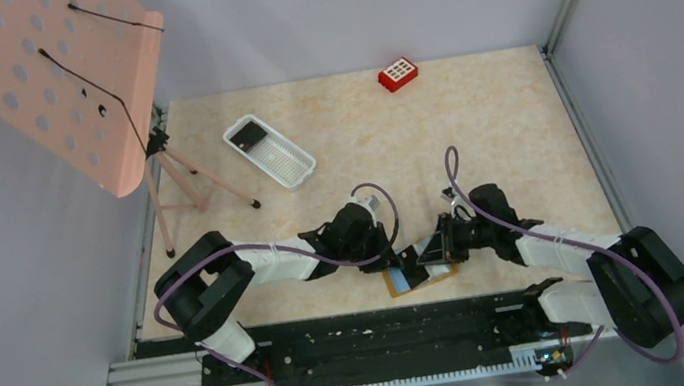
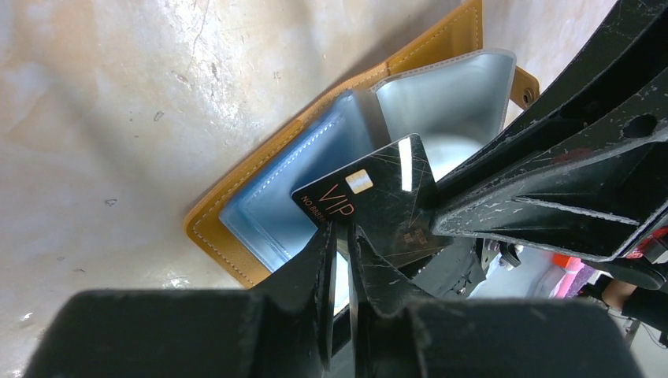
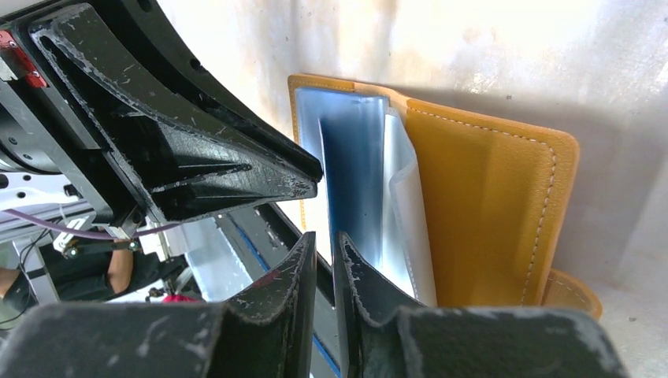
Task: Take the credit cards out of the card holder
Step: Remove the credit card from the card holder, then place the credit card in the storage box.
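The card holder [image 1: 423, 281] lies open near the table's front edge, tan cover [image 2: 211, 227] down and blue and clear sleeves up [image 3: 480, 213]. My left gripper [image 1: 398, 258] reaches in from the left, its jaws [image 2: 340, 230] closed at the edge of the VIP card. The black credit card [image 2: 378, 189] marked VIP stands tilted above the sleeves. Its right corner sits at the fingers [image 2: 551, 189] of my right gripper [image 1: 436, 245]. The card's edge shows between the right gripper's [image 3: 323, 236] jaws. Another dark card [image 1: 252, 133] lies in the white tray [image 1: 289, 165].
A pink perforated stand [image 1: 60, 81] on a tripod [image 1: 201, 188] rises at the back left. A small red block [image 1: 398, 74] sits at the far edge. The black base rail [image 1: 388, 333] runs just in front of the card holder.
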Tool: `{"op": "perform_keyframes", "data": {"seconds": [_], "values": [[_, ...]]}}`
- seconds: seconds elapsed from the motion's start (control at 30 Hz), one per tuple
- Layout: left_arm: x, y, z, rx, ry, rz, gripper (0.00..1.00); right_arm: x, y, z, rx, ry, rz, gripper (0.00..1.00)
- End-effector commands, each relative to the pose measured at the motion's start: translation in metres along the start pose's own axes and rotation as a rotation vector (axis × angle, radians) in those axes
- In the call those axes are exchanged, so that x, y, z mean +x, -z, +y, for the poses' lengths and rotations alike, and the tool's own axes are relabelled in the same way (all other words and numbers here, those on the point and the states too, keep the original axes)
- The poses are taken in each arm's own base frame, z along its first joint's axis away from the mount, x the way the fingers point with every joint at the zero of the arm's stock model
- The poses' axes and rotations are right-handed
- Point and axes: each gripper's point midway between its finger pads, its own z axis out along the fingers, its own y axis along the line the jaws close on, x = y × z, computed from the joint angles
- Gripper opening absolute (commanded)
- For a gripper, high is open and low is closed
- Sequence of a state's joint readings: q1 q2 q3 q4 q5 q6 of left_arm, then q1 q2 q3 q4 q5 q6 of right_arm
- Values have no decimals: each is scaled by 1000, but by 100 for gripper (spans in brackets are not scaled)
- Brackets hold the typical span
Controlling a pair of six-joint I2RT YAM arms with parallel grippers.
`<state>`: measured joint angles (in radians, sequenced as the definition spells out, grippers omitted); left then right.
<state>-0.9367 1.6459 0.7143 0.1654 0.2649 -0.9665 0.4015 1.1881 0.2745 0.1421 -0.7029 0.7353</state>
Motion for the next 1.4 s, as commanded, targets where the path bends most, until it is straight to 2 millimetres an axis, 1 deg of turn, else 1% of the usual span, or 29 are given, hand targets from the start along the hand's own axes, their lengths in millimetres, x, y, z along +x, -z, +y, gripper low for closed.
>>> {"op": "perform_keyframes", "data": {"seconds": [0.0,0.17,0.37,0.5,0.57,0.63,0.7,0.77,0.8,0.87,0.9,0.93,1.07,1.17,1.3,1.37], "values": [[-1,-4,0,9,-13,-10,16,-7,-1,7,-26,48,-14,15],[-1,-4,0,13,-14,-10,15,-8,-4,7,-22,51,-12,15],[0,-4,3,11,-14,-12,15,-4,-7,2,-3,56,16,13],[1,-4,3,16,-13,-11,15,-7,-7,5,-15,53,5,8],[1,-3,2,18,-12,-14,15,-8,-7,5,-13,52,-3,1],[0,-1,2,18,-15,-17,15,-9,-6,5,-5,52,-15,0],[-4,3,-1,4,-36,-25,15,-13,-3,7,6,58,-41,0],[-16,12,-3,-55,-81,-50,16,-18,3,12,10,70,-74,0],[-24,19,-5,-99,-112,-68,16,-21,6,17,8,81,-90,0],[-46,34,-2,-217,-161,-125,17,-27,12,23,13,98,-122,0],[-58,45,5,-300,-188,-156,17,-28,15,24,26,100,-133,0],[-79,55,0,-346,-214,-218,17,-30,19,27,30,110,-151,0],[-128,89,1,-476,-271,-317,17,-37,34,37,46,158,-200,0],[-175,114,15,-545,-234,-406,14,-42,43,43,59,191,-235,0],[-232,144,49,-643,-150,-511,12,-46,50,53,47,227,-262,0],[-260,155,70,-705,-113,-551,12,-48,52,56,41,238,-271,0]]}}
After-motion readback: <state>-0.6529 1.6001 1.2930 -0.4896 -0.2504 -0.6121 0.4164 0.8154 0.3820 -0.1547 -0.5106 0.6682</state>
